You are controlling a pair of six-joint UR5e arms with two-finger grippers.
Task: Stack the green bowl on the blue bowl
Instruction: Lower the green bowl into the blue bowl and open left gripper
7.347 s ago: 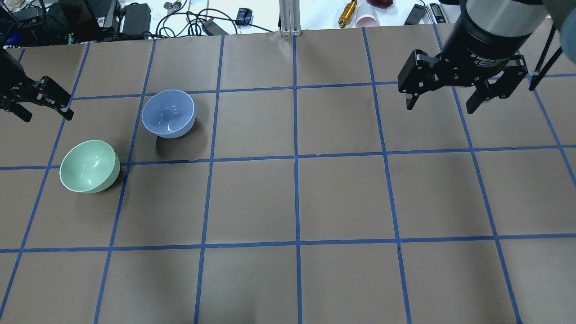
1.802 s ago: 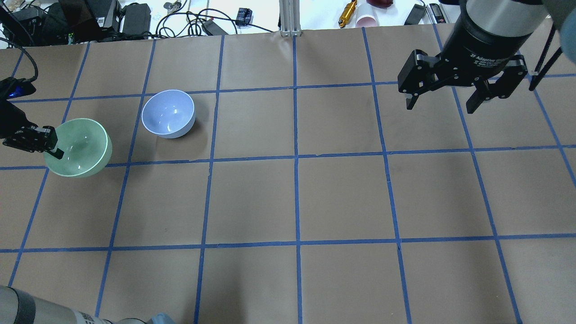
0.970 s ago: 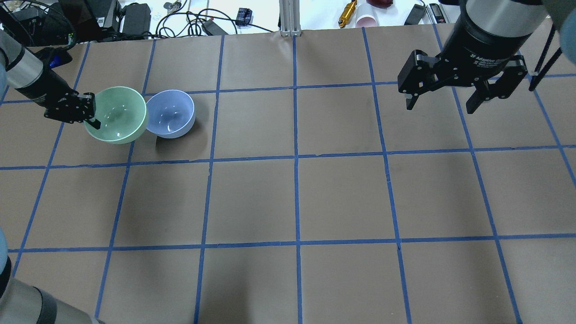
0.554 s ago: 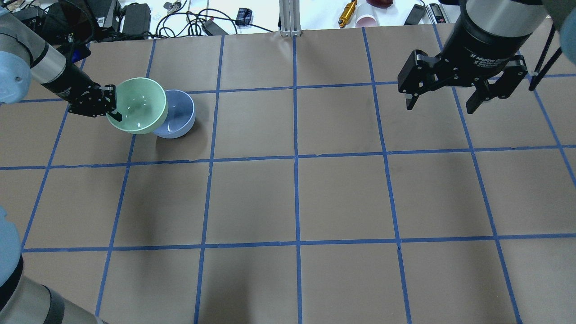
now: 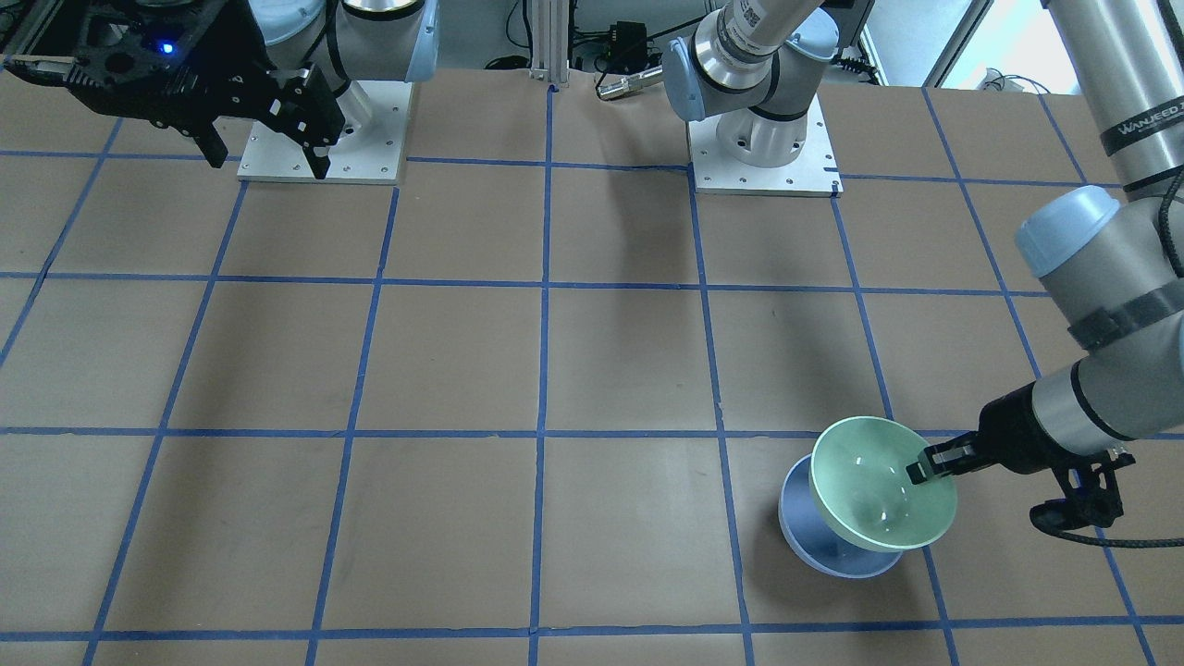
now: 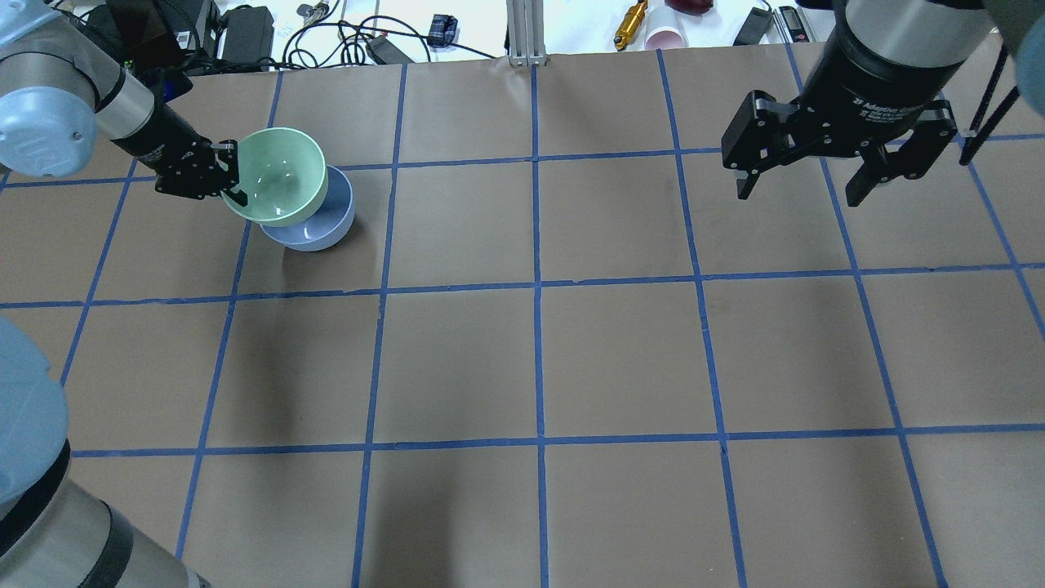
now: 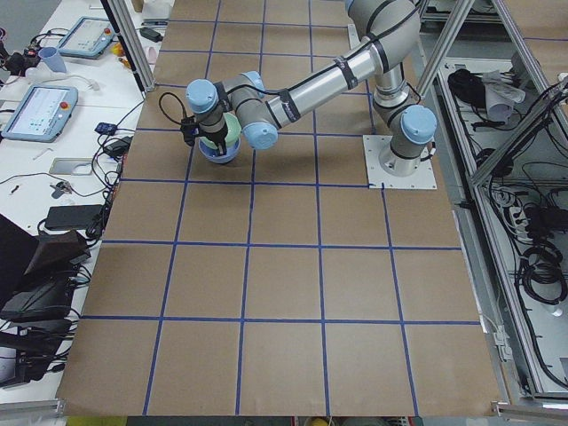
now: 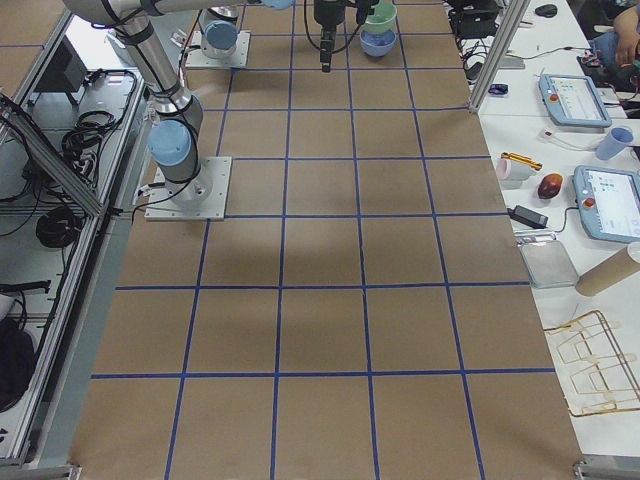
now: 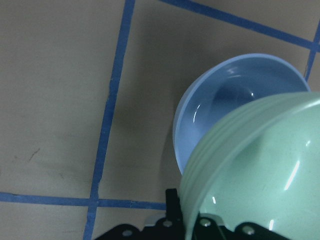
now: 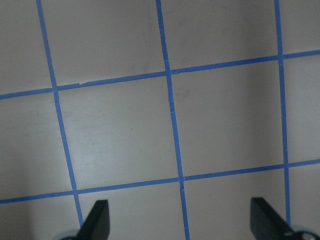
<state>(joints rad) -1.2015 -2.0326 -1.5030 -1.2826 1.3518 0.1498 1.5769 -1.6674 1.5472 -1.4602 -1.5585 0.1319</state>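
Observation:
My left gripper (image 6: 231,175) is shut on the rim of the pale mint-green bowl (image 6: 277,176) and holds it in the air, overlapping the pale blue bowl (image 6: 322,229) that sits on the table. In the front-facing view the green bowl (image 5: 879,486) hangs over the blue bowl (image 5: 814,541), offset toward my left gripper (image 5: 925,462). The left wrist view shows the green bowl (image 9: 260,170) above and partly covering the blue bowl (image 9: 225,105). My right gripper (image 6: 808,184) is open and empty, high over the table's far right.
The table is brown paper with a blue tape grid (image 6: 535,282). Cables, adapters and small tools (image 6: 326,33) lie beyond the far edge. The arms' base plates (image 5: 763,157) stand at the robot's side.
My left gripper took the green bowl off the table, lifted it and carried it rightward and away, until it now overlaps the blue bowl. The right arm has not moved.

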